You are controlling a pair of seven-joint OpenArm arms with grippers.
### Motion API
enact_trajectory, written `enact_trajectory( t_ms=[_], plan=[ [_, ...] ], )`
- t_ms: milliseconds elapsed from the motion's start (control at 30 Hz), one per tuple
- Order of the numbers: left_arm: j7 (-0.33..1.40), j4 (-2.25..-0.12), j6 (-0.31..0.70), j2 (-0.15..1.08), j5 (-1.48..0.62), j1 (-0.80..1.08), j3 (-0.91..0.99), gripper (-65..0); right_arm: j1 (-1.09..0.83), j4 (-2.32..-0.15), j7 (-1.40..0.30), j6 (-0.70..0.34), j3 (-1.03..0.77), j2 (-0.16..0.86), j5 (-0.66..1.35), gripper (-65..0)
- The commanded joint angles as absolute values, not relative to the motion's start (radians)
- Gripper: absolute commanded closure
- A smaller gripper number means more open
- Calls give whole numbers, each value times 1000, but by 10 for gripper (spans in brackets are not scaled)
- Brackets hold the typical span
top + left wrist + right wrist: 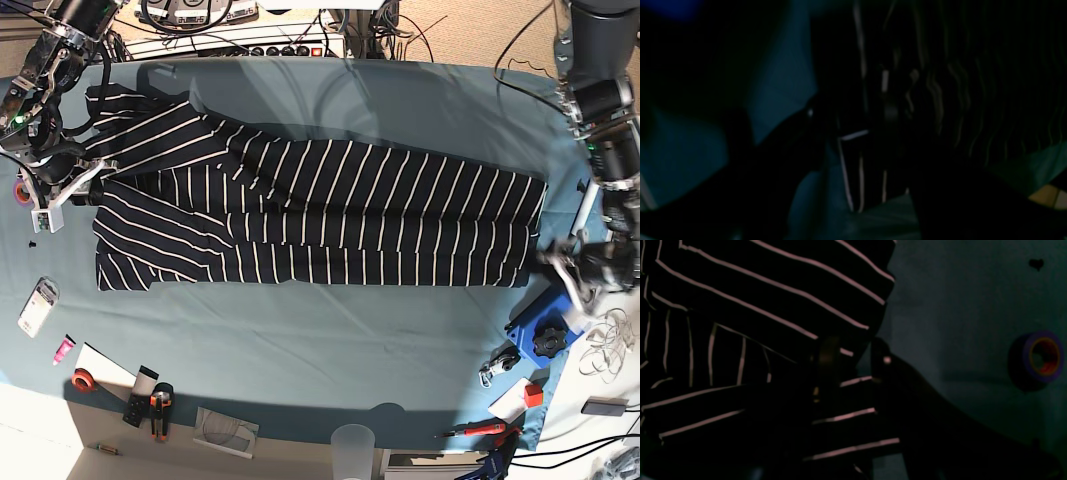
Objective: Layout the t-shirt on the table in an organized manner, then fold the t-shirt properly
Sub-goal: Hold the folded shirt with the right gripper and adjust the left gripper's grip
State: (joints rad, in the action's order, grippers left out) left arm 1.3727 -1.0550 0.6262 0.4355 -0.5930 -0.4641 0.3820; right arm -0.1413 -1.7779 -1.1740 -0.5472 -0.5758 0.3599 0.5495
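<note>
Left gripper (pixel 853 113), left wrist view: two dark fingers stand apart over the t-shirt (pixel 940 83), with striped fabric showing between them; whether they pinch cloth cannot be told in the dim picture. Teal table (pixel 783 86) cloth lies beside the shirt edge.

Right gripper (pixel 850 356), right wrist view: fingers parted, straddling the shirt's hem edge, striped fabric visible in the gap; a grip is not confirmed. A purple tape roll (pixel 1038 358) rests on the table to the right.

Base view: the t-shirt (pixel 320 215) lies stretched lengthwise across the table (pixel 300 340), partly folded along its length. The right gripper (pixel 75 185) sits at the shirt's left end, the left gripper (pixel 560 262) at its right end
</note>
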Motion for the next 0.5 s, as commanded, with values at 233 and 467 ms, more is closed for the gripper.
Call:
enact_trajectory(
  t_ms=[233,467],
  plan=[
    [1207,-1069,483,405,-452,-437,256,-272,-133,-1792,-1164,-545,-583,380,559,-164],
    [1330,-1069,374,405,-500,-407,219,-272,-133,-1792,-1175,-545,-583,380,558,-164]
  ],
)
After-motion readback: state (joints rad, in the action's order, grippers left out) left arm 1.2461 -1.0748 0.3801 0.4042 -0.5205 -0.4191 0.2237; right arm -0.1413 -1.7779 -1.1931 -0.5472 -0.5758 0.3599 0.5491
